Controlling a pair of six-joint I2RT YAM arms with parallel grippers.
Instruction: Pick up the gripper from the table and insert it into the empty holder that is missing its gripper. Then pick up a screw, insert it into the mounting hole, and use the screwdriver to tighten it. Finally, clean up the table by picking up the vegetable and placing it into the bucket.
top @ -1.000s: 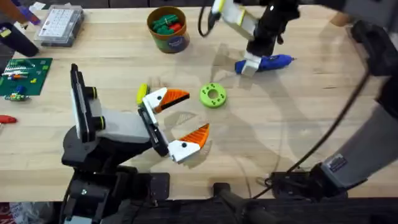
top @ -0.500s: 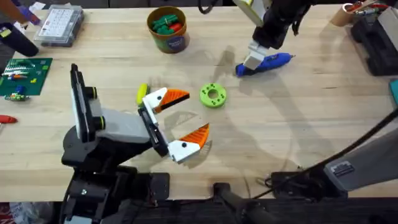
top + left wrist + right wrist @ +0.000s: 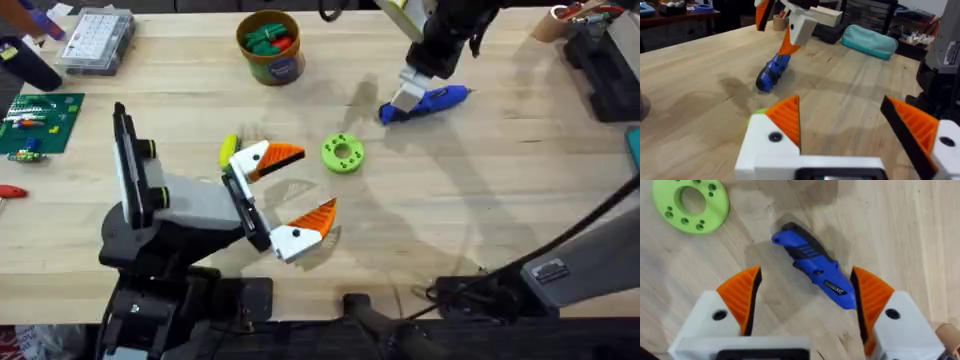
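The blue screwdriver (image 3: 428,101) lies on the table at the back right. My right gripper (image 3: 408,92) hovers over it, open, and the screwdriver (image 3: 812,265) lies between its orange pads (image 3: 742,295) without touching them. My left gripper (image 3: 288,195) is open and empty near the table's middle. The small yellow vegetable (image 3: 228,150) lies just beyond its far finger. The orange-brown bucket (image 3: 271,46) stands at the back with green and red pieces inside. From the left wrist I see the screwdriver (image 3: 771,75) below the right gripper (image 3: 790,25). The loose gripper, holder and screw are out of view.
A bright green ring disc (image 3: 342,153) lies between the two grippers. A clear parts box (image 3: 96,40) and a green board (image 3: 36,121) sit at the far left. Black equipment (image 3: 605,70) occupies the right edge, with a teal pouch (image 3: 870,41) nearby.
The right arm's elbow has swung away from the right side and its gripper shifted slightly above the screwdriver; in the last half second nothing moved. The left arm stayed still.
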